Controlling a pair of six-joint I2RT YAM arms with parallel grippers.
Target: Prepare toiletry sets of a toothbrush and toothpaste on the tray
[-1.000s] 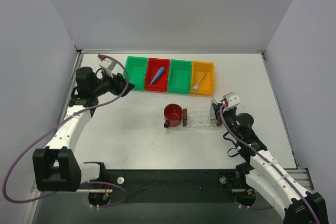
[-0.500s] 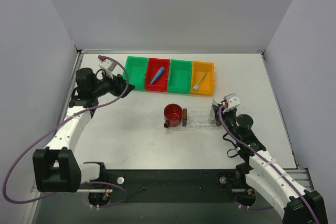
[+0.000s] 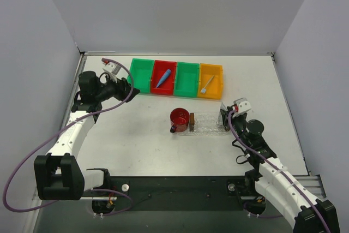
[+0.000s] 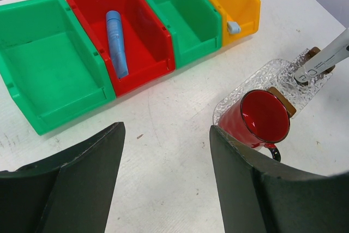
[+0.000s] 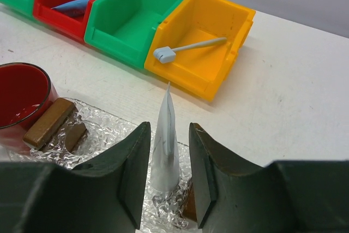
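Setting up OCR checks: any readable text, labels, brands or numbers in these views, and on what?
No text is readable in any view.
White toothpaste tube: faint small print, too blurred to read.
Blue toothpaste tube: no print visible.
Red cup: no print visible.

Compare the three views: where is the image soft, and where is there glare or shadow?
Top external: even light, faint shadows, all sharp but small. Left wrist: left fingers dark and soft, bins crisp. Right wrist: right fingers blurred, white tube sharp, tray glinting.
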